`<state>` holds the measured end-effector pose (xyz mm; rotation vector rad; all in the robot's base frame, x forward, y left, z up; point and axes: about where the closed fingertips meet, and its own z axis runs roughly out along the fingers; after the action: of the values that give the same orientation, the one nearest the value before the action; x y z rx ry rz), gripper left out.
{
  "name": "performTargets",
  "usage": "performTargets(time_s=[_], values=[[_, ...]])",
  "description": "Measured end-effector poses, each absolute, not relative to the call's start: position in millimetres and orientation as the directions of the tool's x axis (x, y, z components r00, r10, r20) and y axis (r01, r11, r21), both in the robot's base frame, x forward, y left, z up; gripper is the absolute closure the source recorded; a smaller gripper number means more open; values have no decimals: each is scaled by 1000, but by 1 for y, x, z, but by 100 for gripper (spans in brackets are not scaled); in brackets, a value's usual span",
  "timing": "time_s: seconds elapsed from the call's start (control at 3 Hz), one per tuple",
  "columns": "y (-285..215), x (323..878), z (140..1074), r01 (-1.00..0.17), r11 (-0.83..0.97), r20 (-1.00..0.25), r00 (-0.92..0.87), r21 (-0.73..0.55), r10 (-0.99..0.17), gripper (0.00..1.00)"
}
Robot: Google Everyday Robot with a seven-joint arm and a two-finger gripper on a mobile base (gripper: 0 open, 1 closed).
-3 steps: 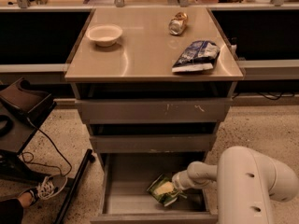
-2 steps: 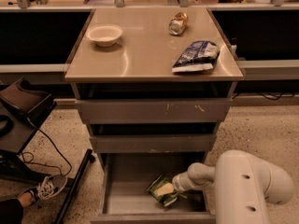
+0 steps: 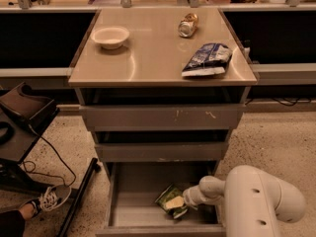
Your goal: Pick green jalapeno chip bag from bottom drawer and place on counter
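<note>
Green crinkled foil: the green jalapeno chip bag [image 3: 172, 201], lying tilted on the bare floor of the bottom drawer [image 3: 143, 216]. Sits toward the right side of that drawer, which stands pulled out, lowest under the desk [image 3: 153, 58]. Over the middle of the bag, the gripper [image 3: 190, 199], at the end of a thick white arm [image 3: 261, 204] reaching in from the right, well below the desk. Cannot tell whether clamped on the bag or not. On the desk, back left, a pale bowl [image 3: 110, 36]; back right, a can [image 3: 188, 24] lying on its side; near the right edge, a blue-and-white chip bag [image 3: 207, 59]. Directly under the desk, two shallower grey drawers [image 3: 163, 116] with dark gaps above their fronts. Left of the desk, down on the speckled floor, a shoe [image 3: 47, 200] with white laces.
</note>
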<state>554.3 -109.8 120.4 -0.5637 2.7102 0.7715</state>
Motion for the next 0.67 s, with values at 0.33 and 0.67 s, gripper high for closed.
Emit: performTargets(time_s=[0.33, 0.67], values=[[-110, 554, 120, -434, 783, -353, -889, 445, -292, 19], [-110, 554, 121, -434, 783, -353, -889, 445, -292, 42]])
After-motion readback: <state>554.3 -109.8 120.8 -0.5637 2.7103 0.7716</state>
